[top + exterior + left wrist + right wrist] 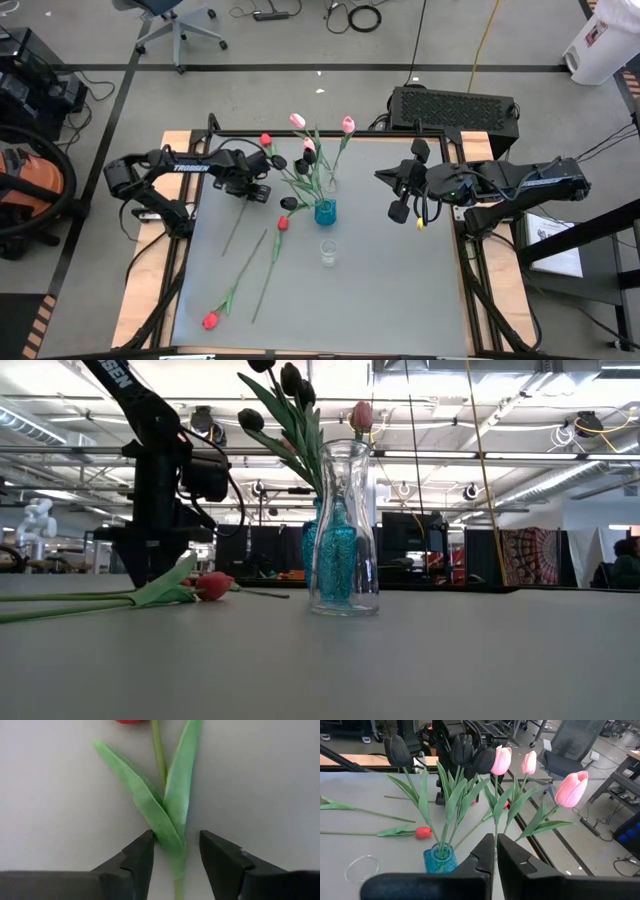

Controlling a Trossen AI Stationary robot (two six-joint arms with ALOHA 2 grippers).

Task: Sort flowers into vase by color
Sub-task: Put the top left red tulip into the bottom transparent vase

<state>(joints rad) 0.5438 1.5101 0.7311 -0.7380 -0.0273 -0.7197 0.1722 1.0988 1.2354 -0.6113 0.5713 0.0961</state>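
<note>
Between left claw (176, 857) fingers: red tulip's stem (178, 870), claw not shut.

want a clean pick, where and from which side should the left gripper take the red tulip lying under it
Grip the thin green stem just below where the two leaves join, coming straight down from above. The red tulip lies flat on the table, so only a top approach fits, and the left gripper already straddles that spot with its jaws open either side of the stem.

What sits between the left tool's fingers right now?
In the left wrist view, the left tool straddles a red tulip lying on the table: its green stem and leaf base sit in the gap, fingers not yet closed on them.
</note>
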